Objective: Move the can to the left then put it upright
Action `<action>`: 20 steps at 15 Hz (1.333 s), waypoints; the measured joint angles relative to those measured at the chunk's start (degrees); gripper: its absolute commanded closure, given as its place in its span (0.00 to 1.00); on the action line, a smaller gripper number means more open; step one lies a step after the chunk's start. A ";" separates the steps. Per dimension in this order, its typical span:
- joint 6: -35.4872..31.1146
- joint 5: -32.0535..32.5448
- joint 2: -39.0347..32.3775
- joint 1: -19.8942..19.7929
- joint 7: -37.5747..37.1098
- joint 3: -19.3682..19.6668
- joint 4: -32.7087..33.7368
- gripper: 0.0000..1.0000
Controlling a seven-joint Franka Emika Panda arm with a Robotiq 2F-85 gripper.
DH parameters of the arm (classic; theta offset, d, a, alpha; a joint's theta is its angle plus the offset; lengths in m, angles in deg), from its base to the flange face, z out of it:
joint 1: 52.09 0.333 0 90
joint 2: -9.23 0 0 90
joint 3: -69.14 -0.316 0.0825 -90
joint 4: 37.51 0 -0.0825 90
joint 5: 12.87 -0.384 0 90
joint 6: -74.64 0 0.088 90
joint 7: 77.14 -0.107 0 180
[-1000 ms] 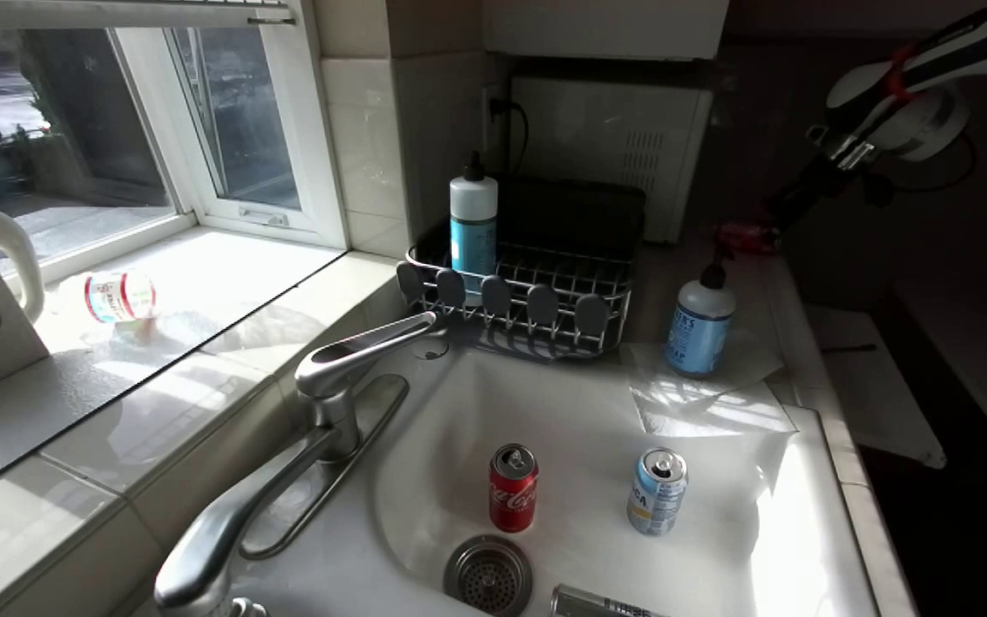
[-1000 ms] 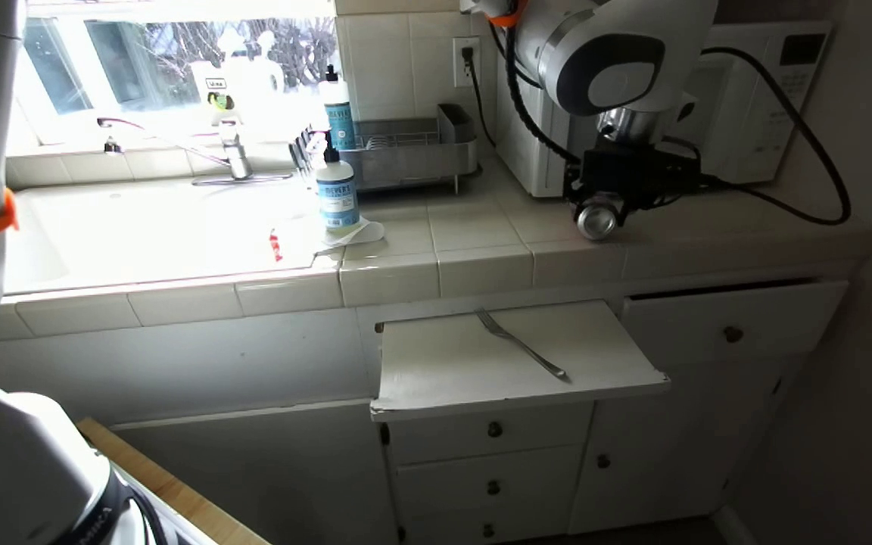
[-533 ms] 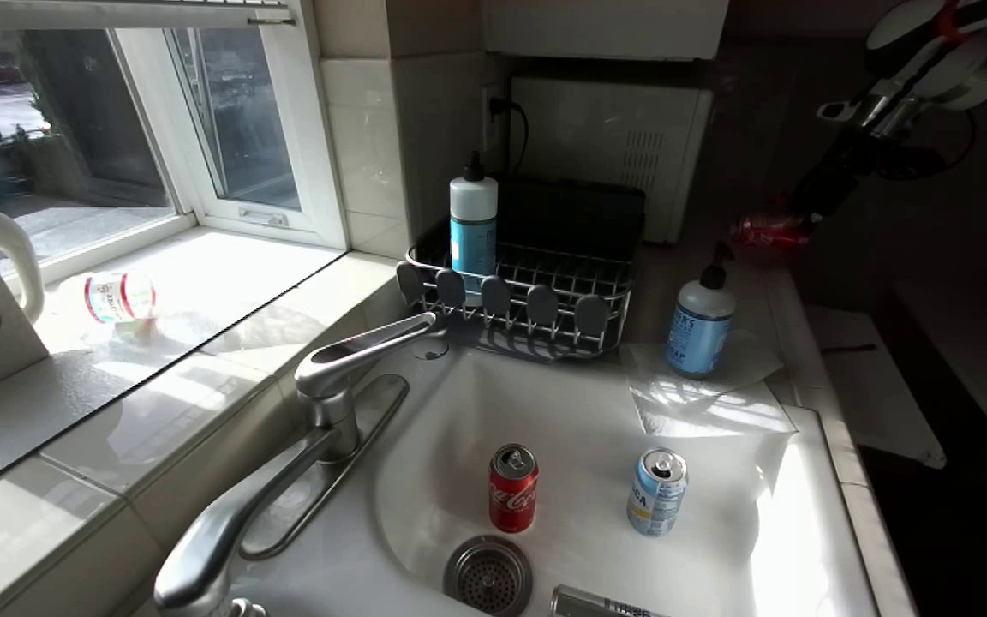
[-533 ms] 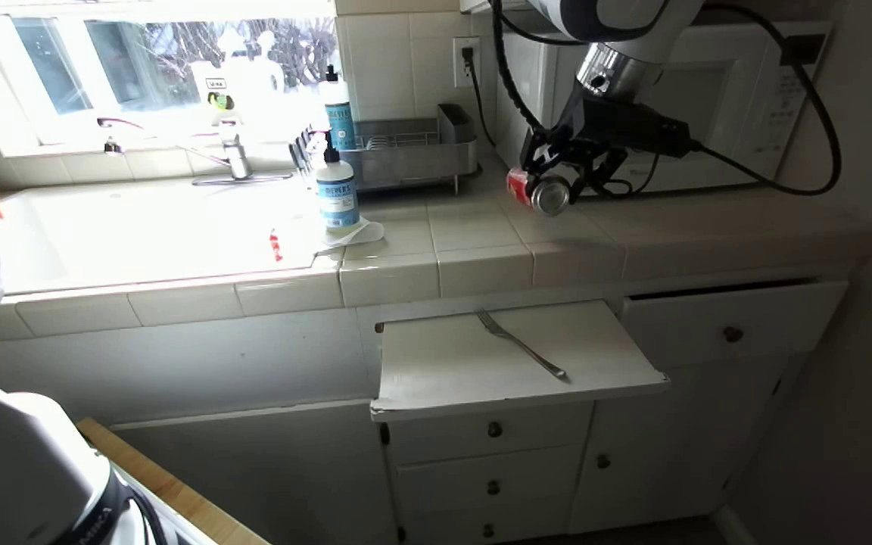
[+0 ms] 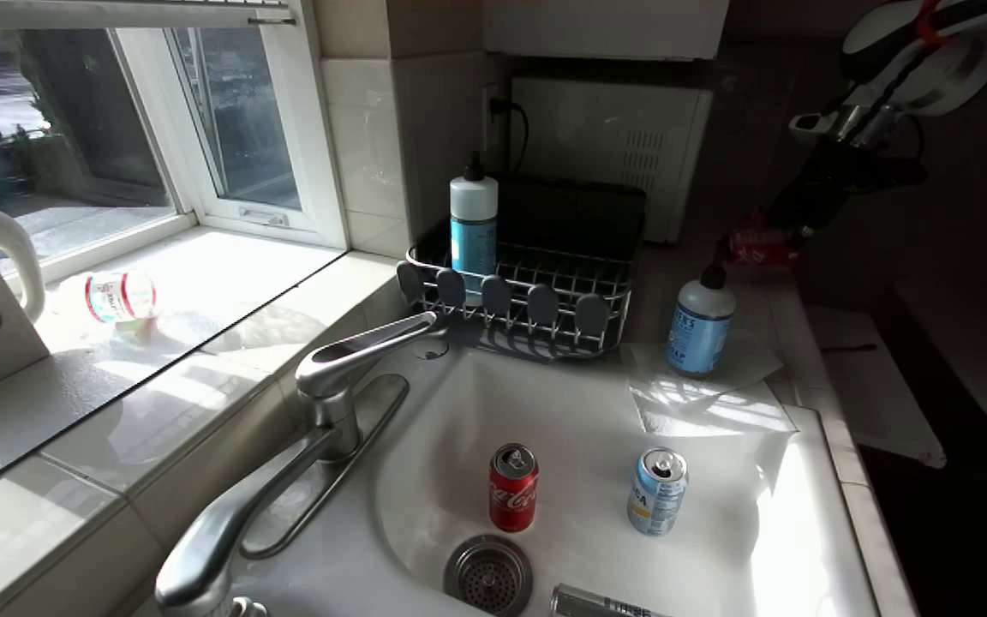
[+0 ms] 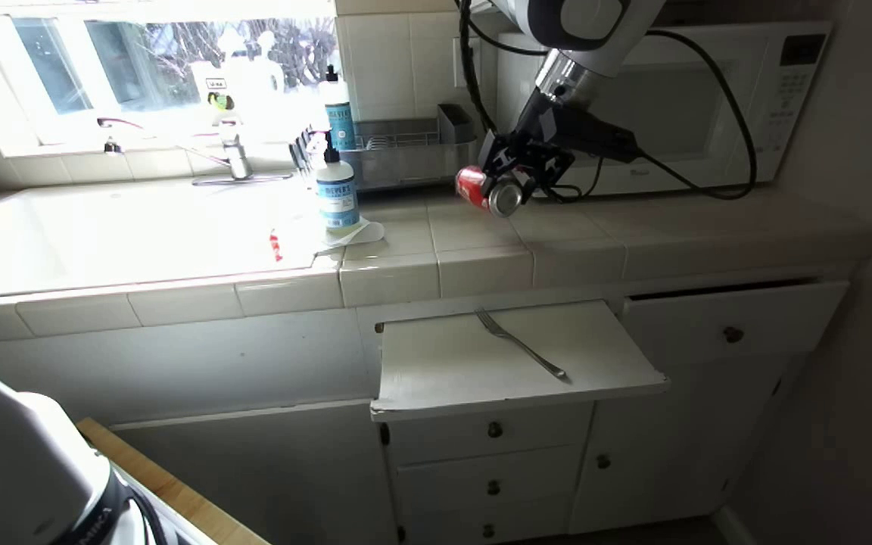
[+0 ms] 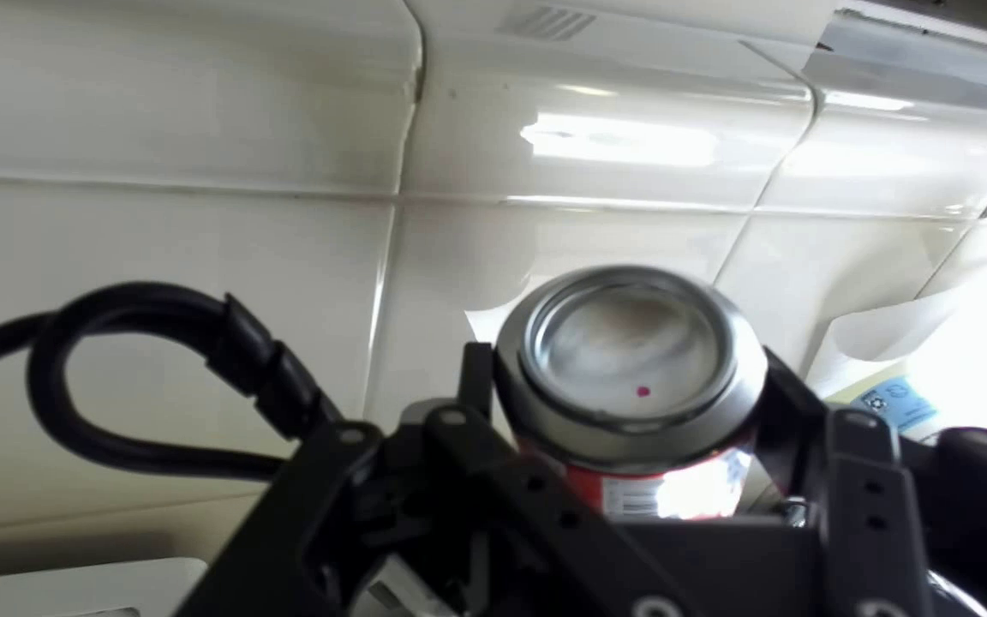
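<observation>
The can (image 6: pixel 472 186) is red with a silver end. It lies on its side, tilted, in my gripper (image 6: pixel 510 180), above the tiled counter in front of the microwave. In an exterior view it is dark red (image 5: pixel 762 248), behind the soap bottle's pump, and partly hidden by the dark gripper (image 5: pixel 789 231). In the wrist view the can's round silver end (image 7: pixel 631 351) faces the camera, with a small pink dot on it. My gripper (image 7: pixel 631 386) is shut on it, one finger (image 7: pixel 475 377) pressing each side.
A soap bottle (image 5: pixel 699 330) stands on paper (image 5: pixel 708 407) near the can. A dish rack (image 5: pixel 536 300) holds a taller bottle (image 5: pixel 473 223). In the sink (image 5: pixel 579 403) stand a brighter red soda can (image 5: pixel 513 488) and a pale-blue can (image 5: pixel 657 493). A microwave (image 6: pixel 678 113) is behind.
My gripper has moved left with the can, toward the soap bottle and rack. The can has turned: its silver end faced the camera squarely, and now its red side shows too.
</observation>
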 measured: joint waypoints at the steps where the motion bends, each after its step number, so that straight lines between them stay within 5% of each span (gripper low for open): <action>1: 0.00 -0.12 0.01 0.22 -0.05 0.04 -0.01 0.30; 5: 0.00 -0.25 0.01 0.28 -0.06 0.45 -0.01 0.30; 6: 0.00 -0.26 0.01 0.28 -0.06 0.49 -0.01 0.55; 20: 0.08 0.37 -0.69 2.81 10.21 0.74 -3.22 0.55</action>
